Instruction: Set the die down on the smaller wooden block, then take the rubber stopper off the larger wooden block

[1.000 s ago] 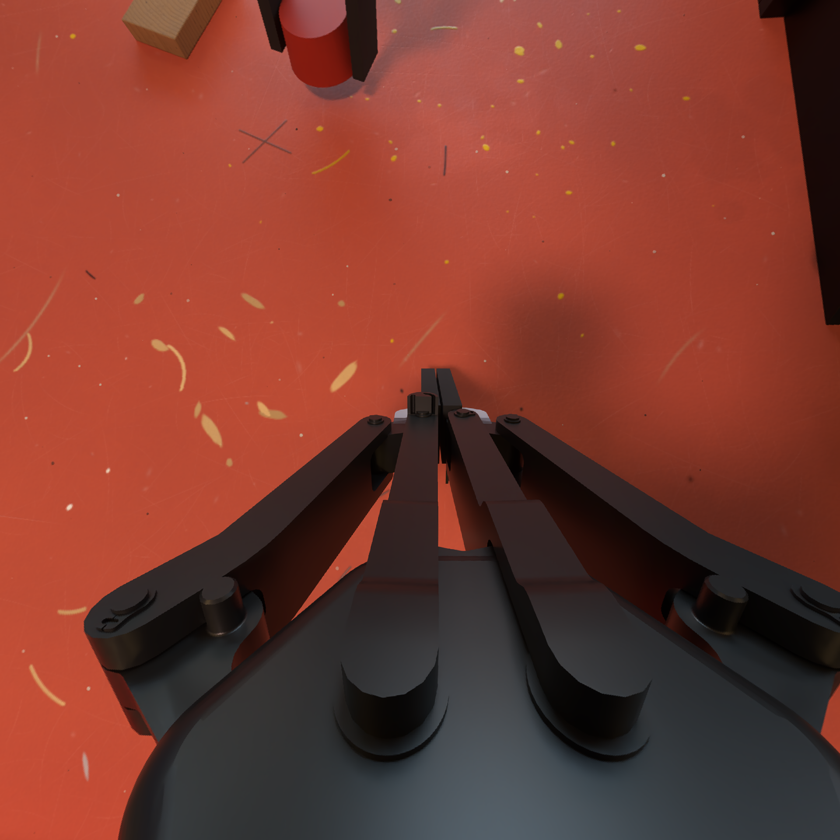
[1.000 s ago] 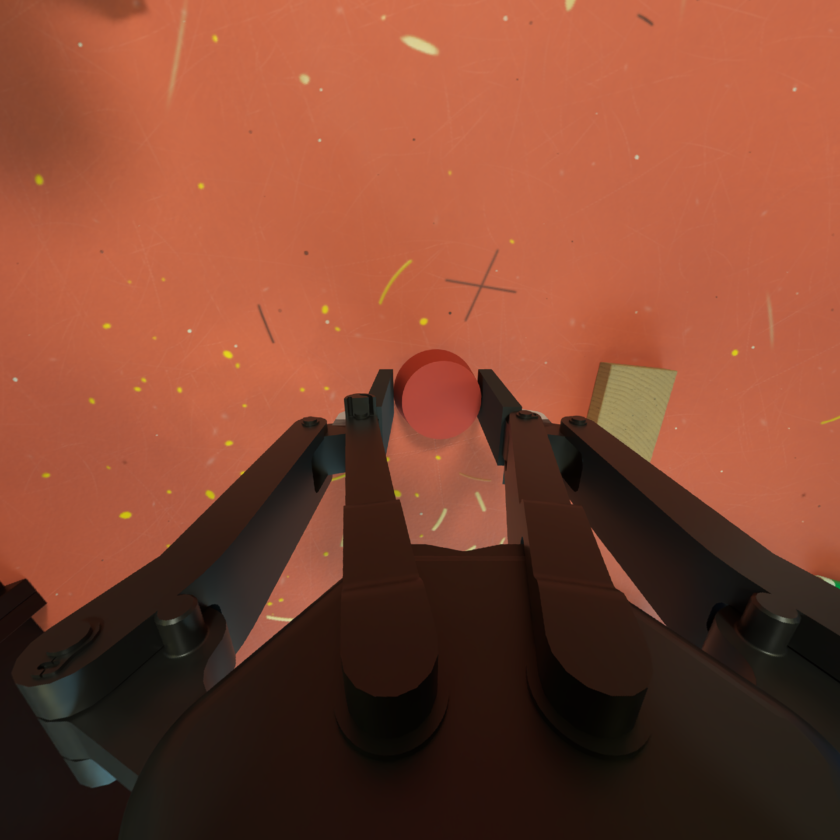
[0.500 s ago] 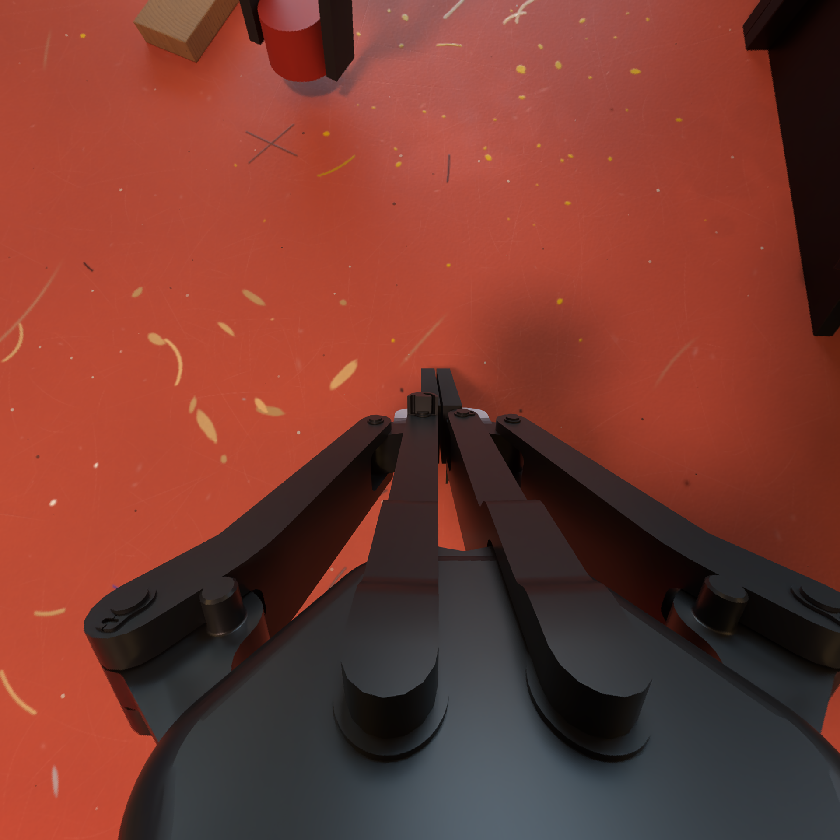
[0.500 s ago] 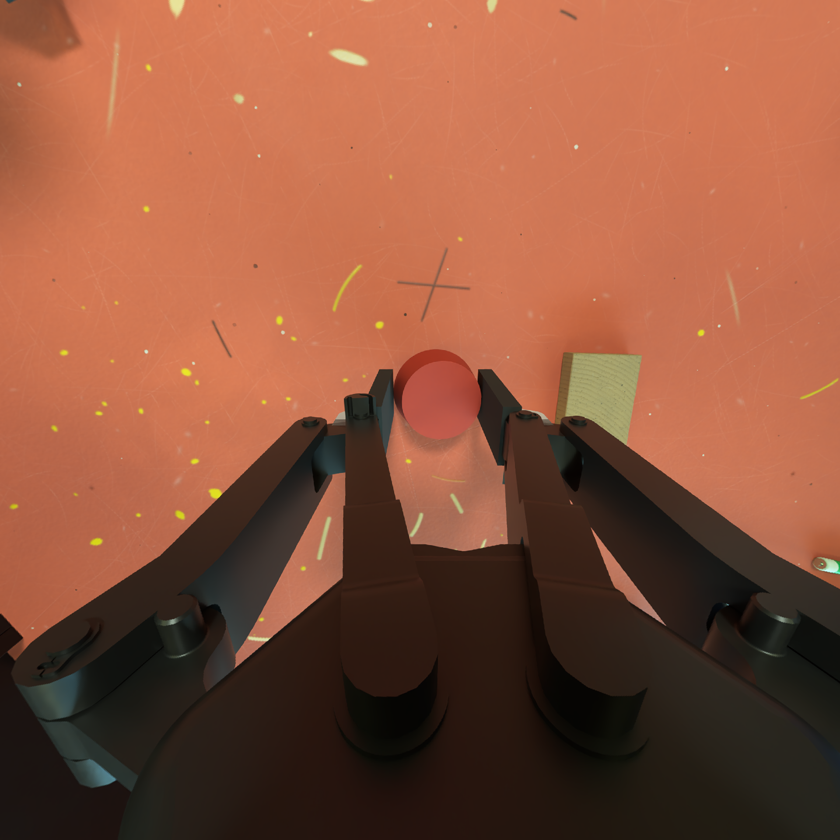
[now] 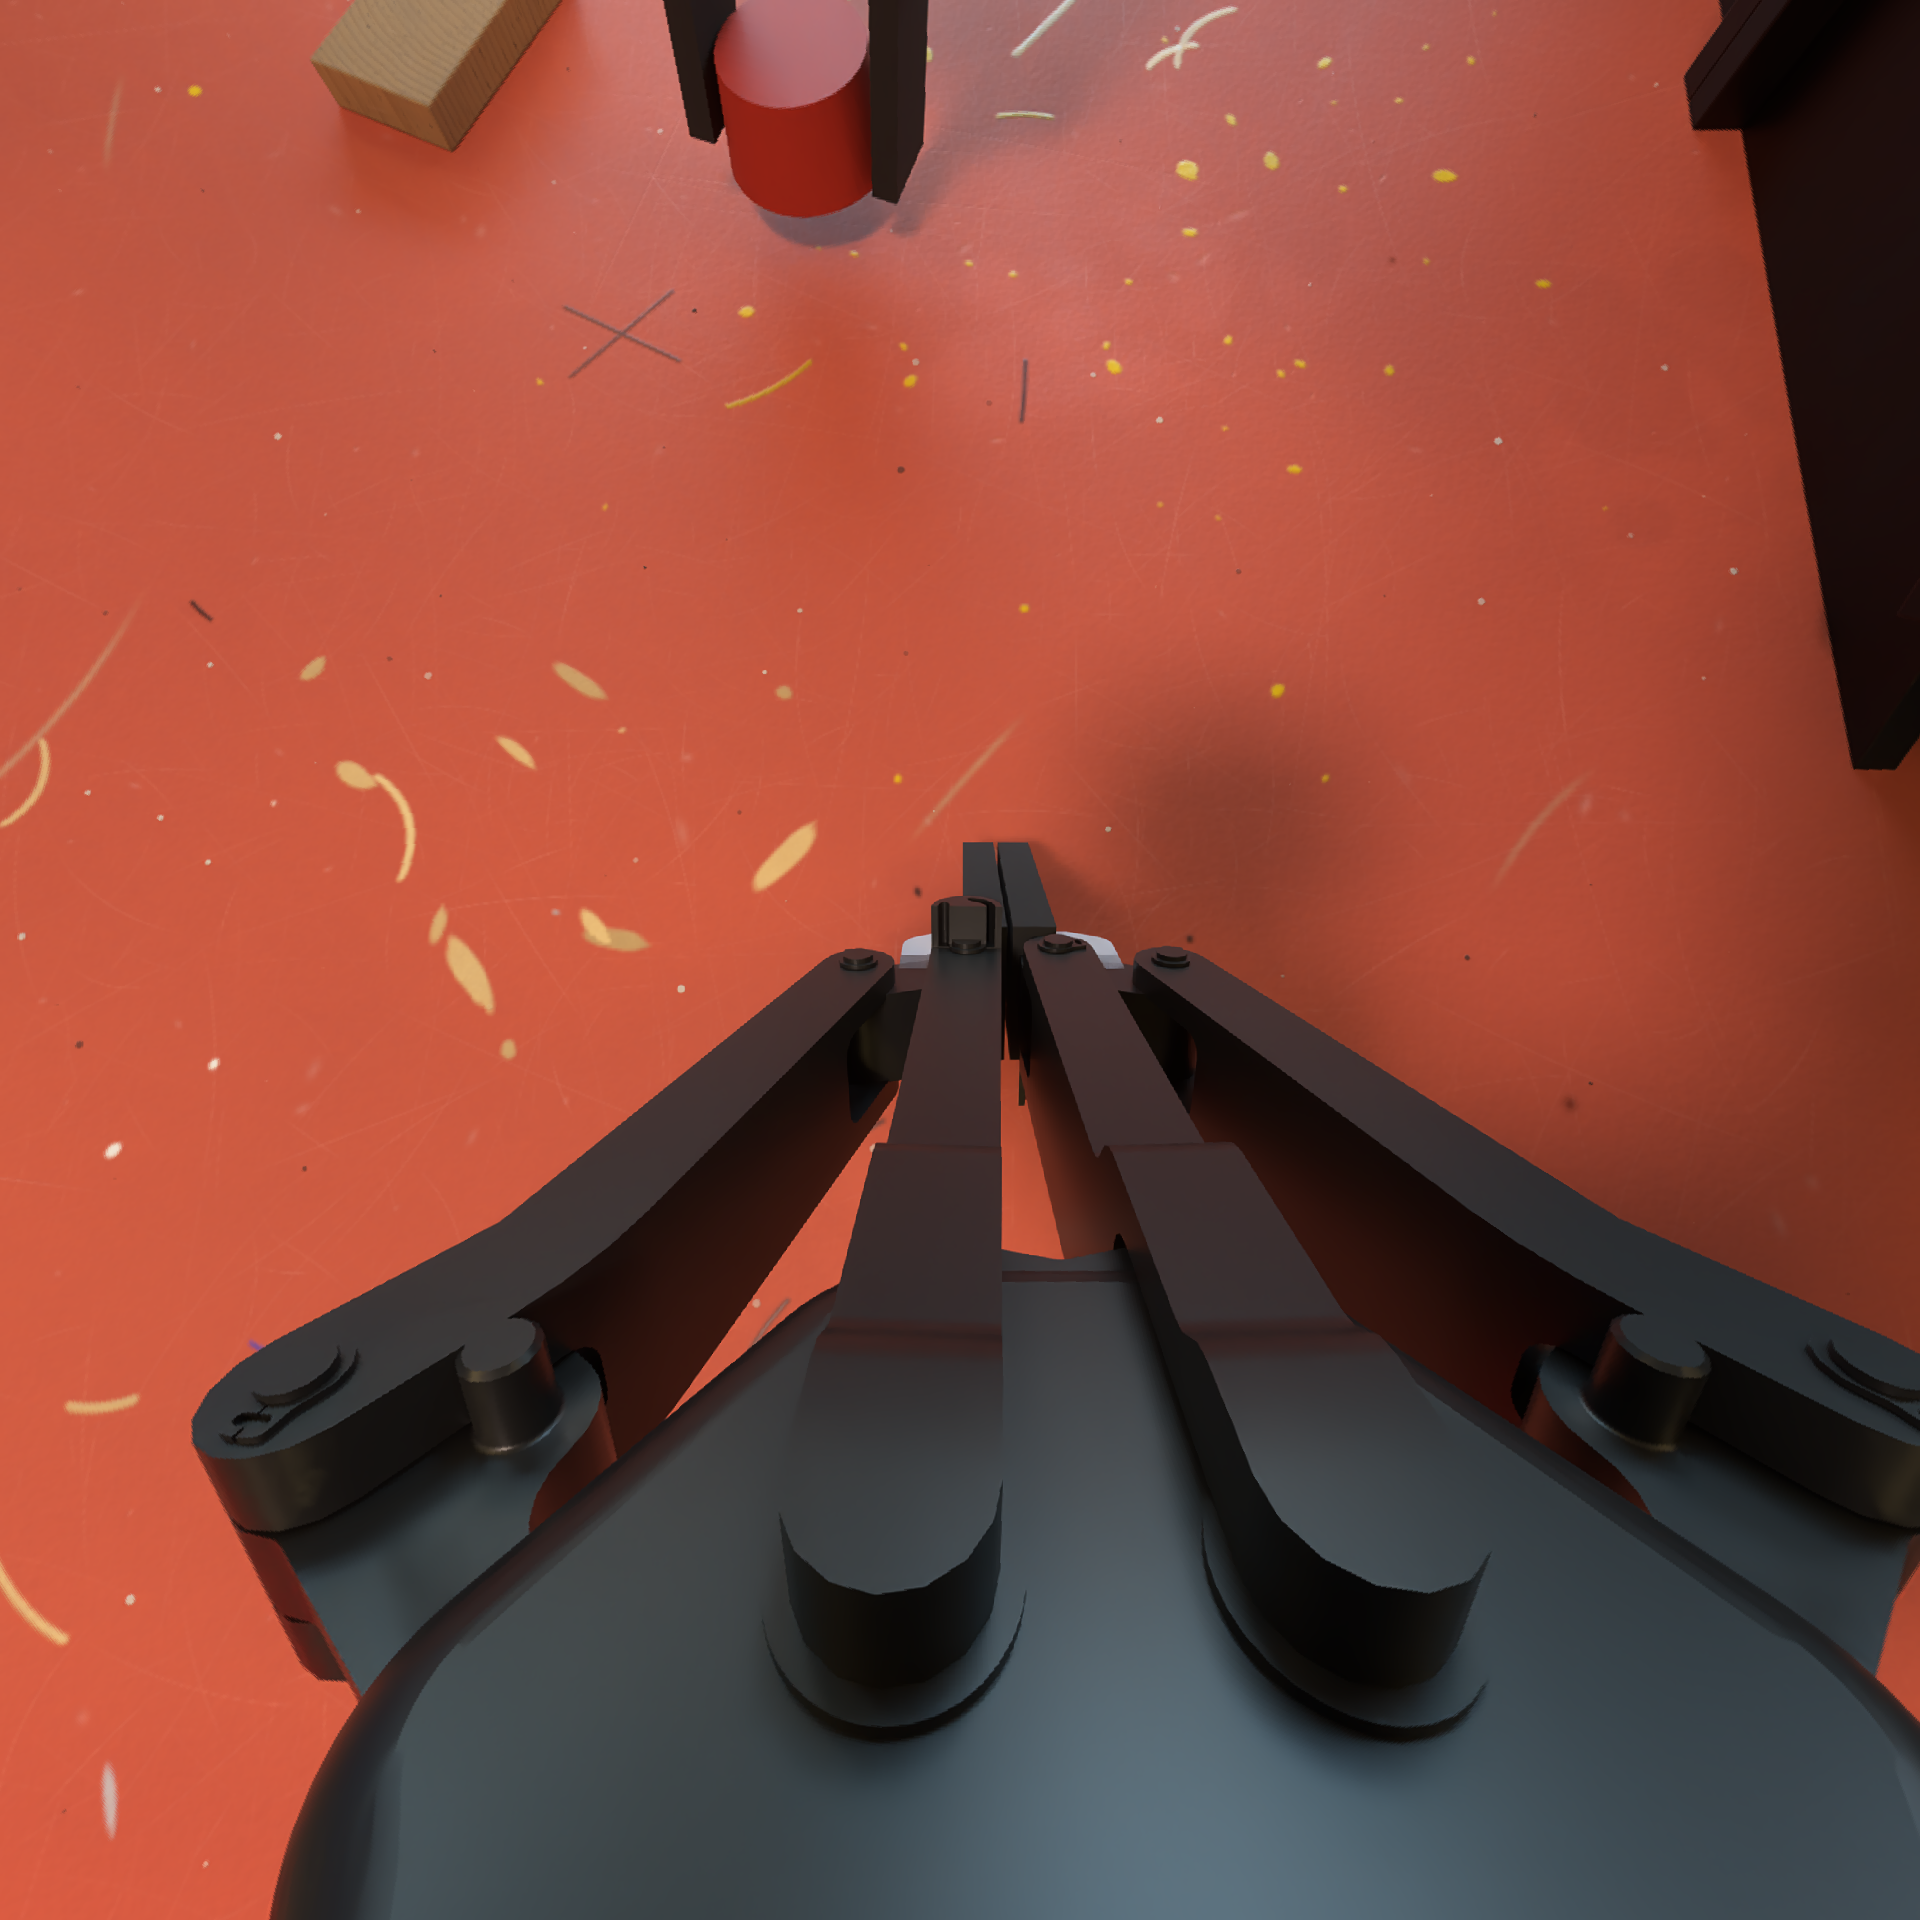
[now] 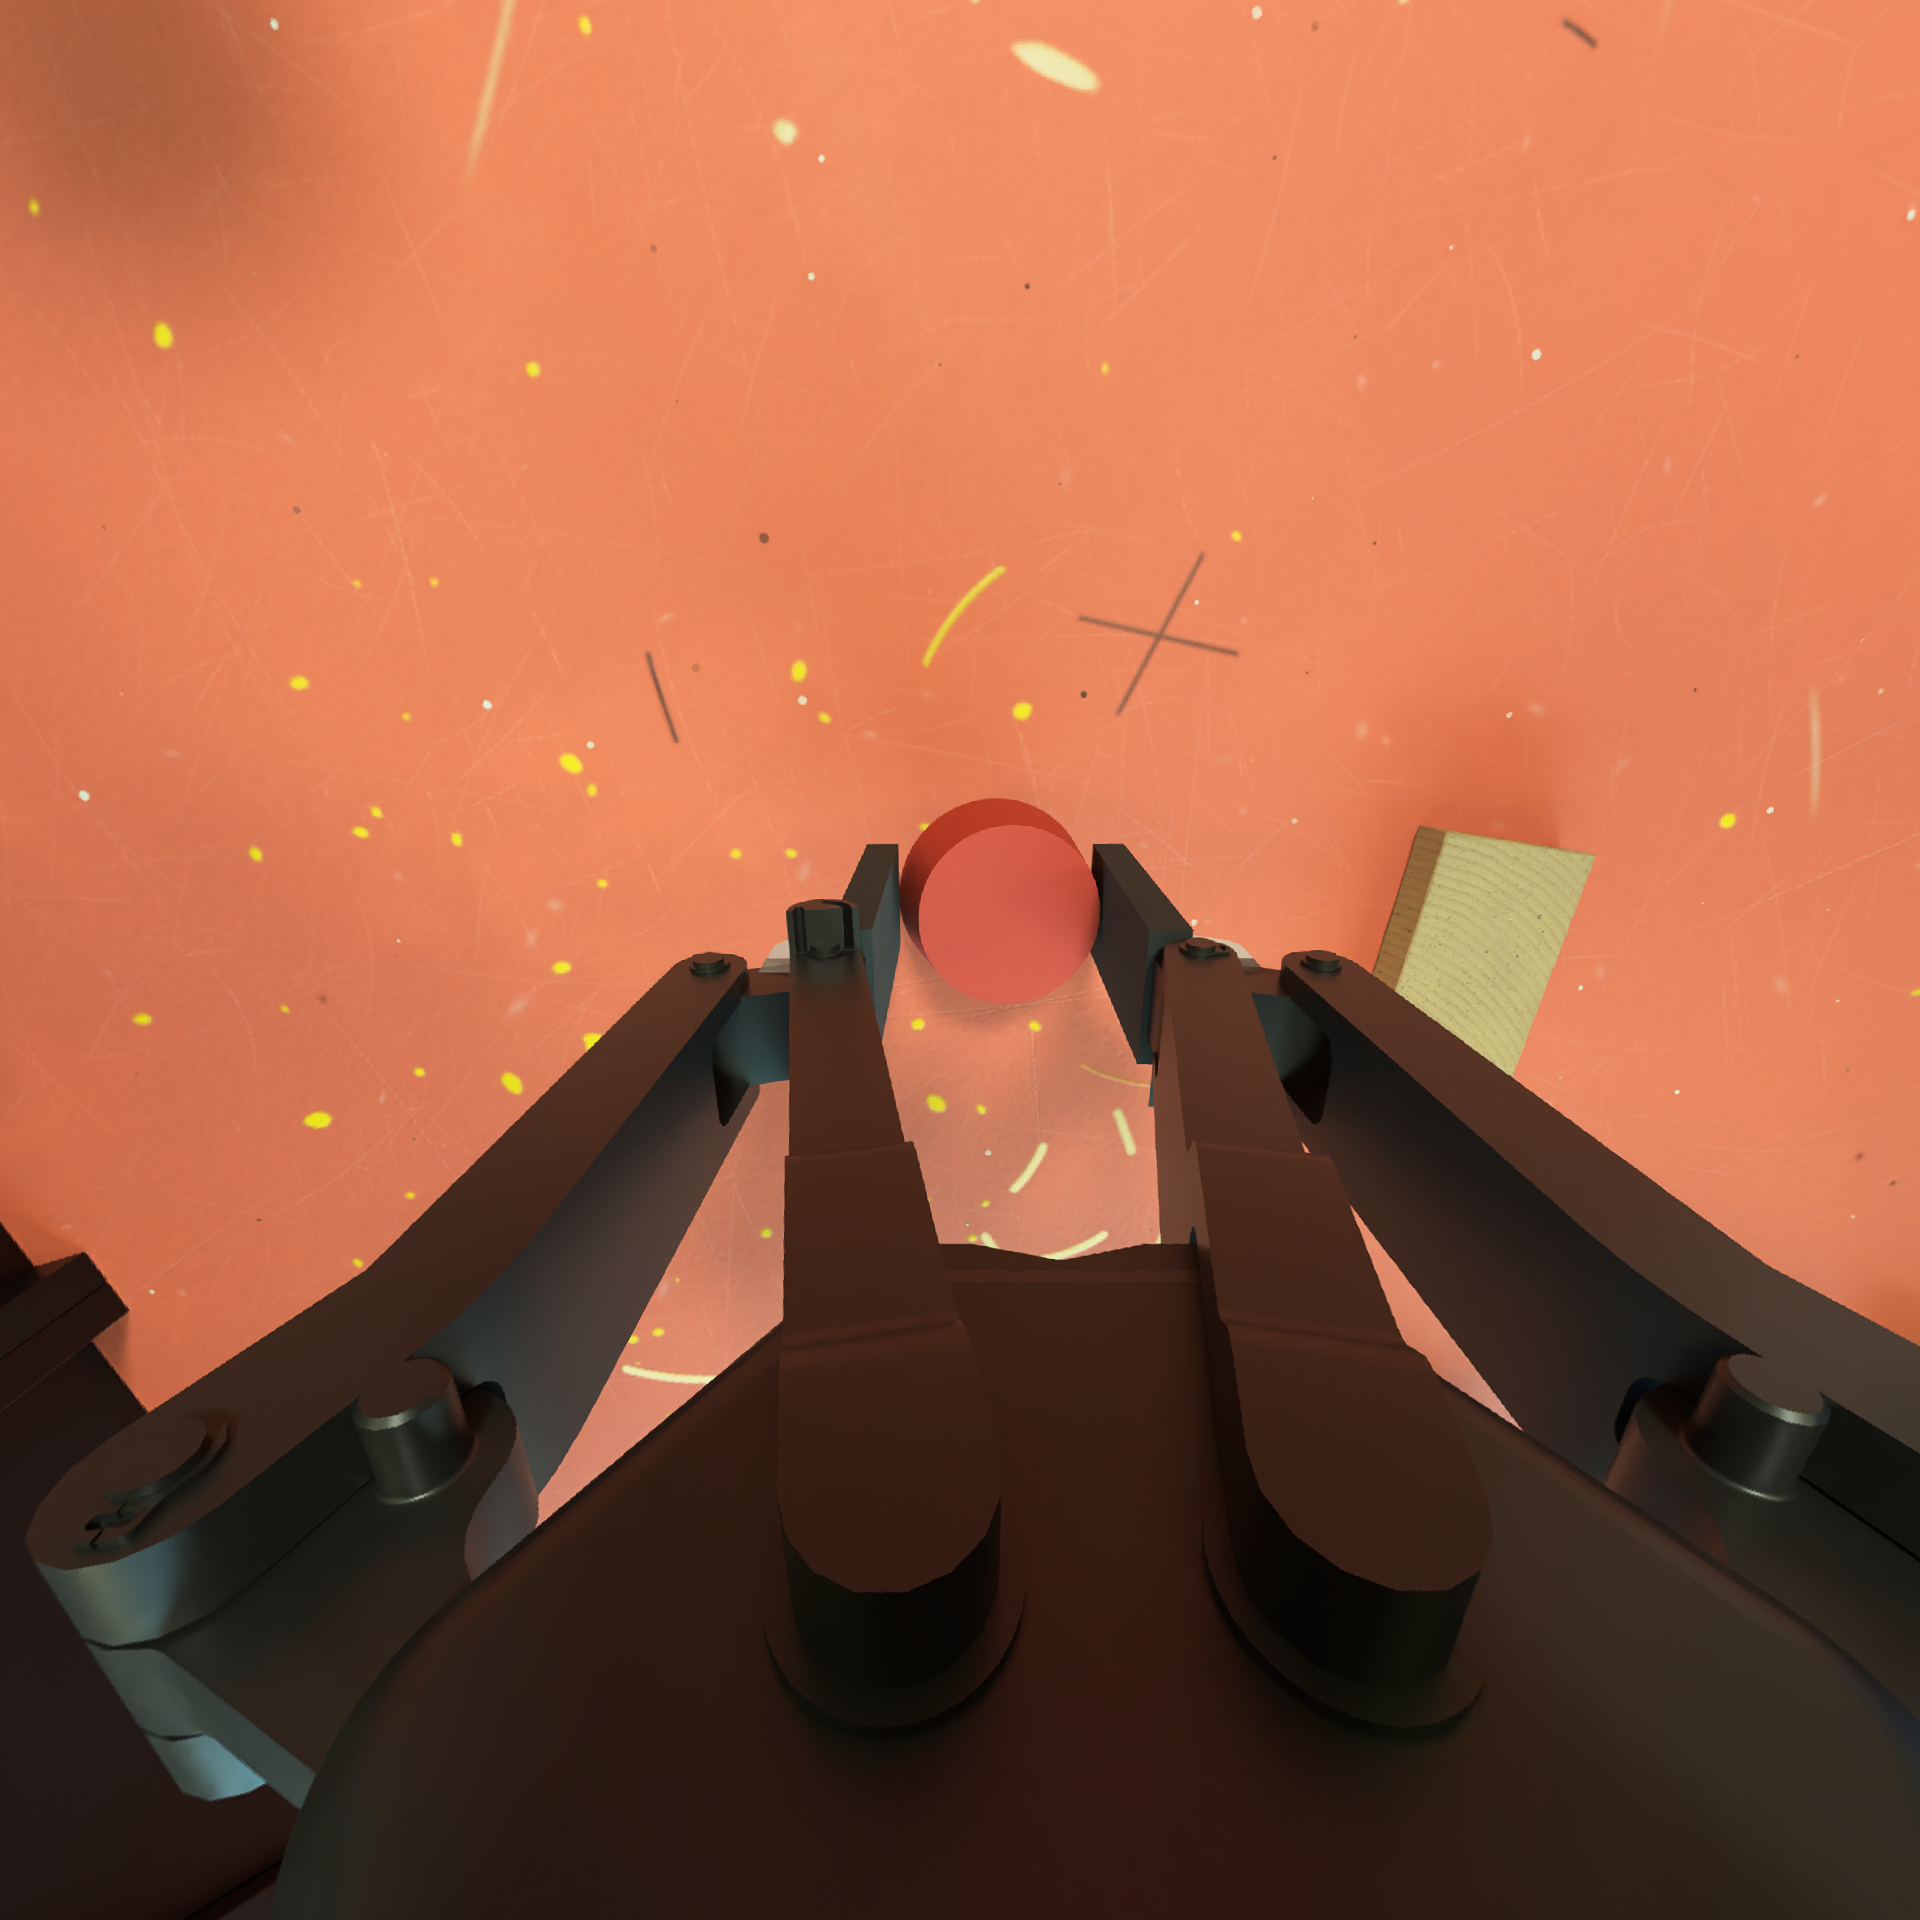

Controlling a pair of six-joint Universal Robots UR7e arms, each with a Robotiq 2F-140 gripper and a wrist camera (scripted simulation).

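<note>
My right gripper (image 6: 995, 883) is shut on the red rubber stopper (image 6: 1003, 925), a short cylinder held upright by its sides. In the left wrist view the stopper (image 5: 795, 125) hangs low over the red table between the right gripper's fingers (image 5: 899, 94), its shadow directly below; I cannot tell if it touches. One light wooden block (image 6: 1486, 945) lies flat on the table just right of the stopper, bare on top; it also shows in the left wrist view (image 5: 431, 62). My left gripper (image 5: 997, 862) is shut and empty above bare table. No die or second block is in view.
The red table (image 5: 1351, 520) is speckled with yellow flecks and a thin pencilled cross (image 6: 1158, 634). A dark upright structure (image 5: 1829, 364) stands at the right edge of the left wrist view. A dark block-like shape (image 6: 52, 1330) sits at the lower left of the right wrist view.
My right gripper, still holding the stopper, shifted sideways and back; the wooden block now looks larger and nearer. The left gripper stayed shut, its view drifting slightly.
</note>
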